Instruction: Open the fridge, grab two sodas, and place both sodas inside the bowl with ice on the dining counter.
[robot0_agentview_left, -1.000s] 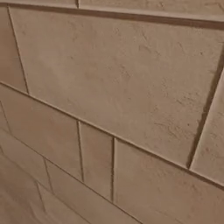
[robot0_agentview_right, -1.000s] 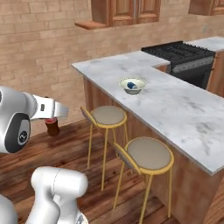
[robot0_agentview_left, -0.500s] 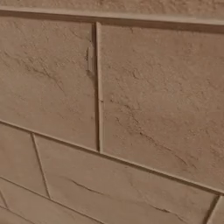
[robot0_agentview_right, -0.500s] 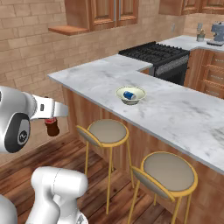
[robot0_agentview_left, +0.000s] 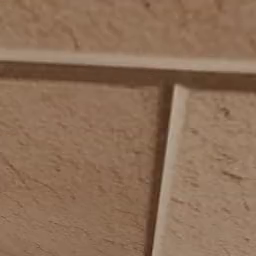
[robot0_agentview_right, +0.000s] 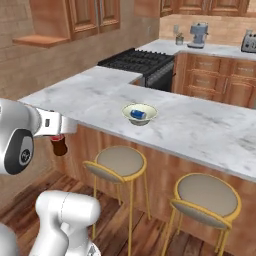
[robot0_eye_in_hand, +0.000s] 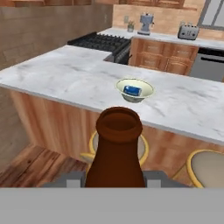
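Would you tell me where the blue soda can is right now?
The blue soda can lies inside the bowl on the dining counter, above the left stool in the right base view.

Left base view: pressed close against a tan brick wall (robot0_agentview_left: 85, 165). Right base view: looks forward and down across the dining counter (robot0_agentview_right: 210, 132), bowl (robot0_agentview_right: 139, 113) near centre, stools at 5 o'clock. Hand view: faces the same counter, bowl at 12 o'clock.

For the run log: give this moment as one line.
gripper: shut on slim dark-brown bottle | short blue can: in pale cream-green bowl | bowl: on white-grey marble dining counter | step: carrying bottle toward bowl
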